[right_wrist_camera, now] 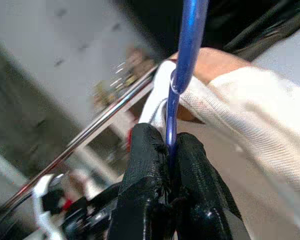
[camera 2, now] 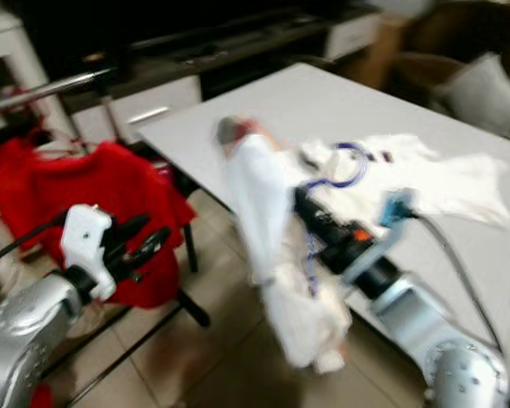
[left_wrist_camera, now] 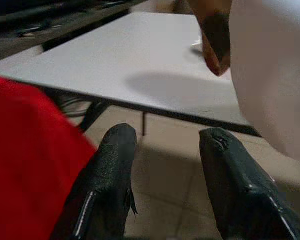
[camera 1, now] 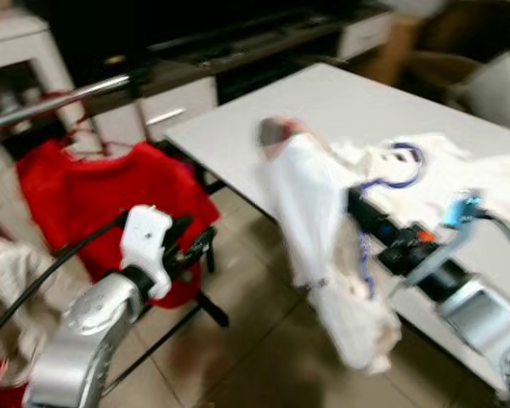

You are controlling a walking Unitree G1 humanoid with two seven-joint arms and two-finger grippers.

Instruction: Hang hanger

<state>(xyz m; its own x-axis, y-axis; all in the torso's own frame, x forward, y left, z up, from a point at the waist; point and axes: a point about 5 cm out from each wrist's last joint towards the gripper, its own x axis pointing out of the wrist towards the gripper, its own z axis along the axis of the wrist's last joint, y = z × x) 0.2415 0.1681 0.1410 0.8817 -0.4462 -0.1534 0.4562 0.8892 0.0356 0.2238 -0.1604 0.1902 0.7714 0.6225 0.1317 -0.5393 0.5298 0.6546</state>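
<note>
Right fingers [right_wrist_camera: 167, 192] clamping blue hanger [right_wrist_camera: 186, 55]

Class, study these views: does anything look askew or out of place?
The white garment sags lopsidedly off its blue wire hanger, which the right gripper pinches beside the white table. More white clothing lies crumpled on that table.

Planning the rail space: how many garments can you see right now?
3 clear ones: a red top hanging on the metal rail, a white garment on the blue wire hanger held by the right pincer, another white garment on the white table. More may be hidden.
</note>
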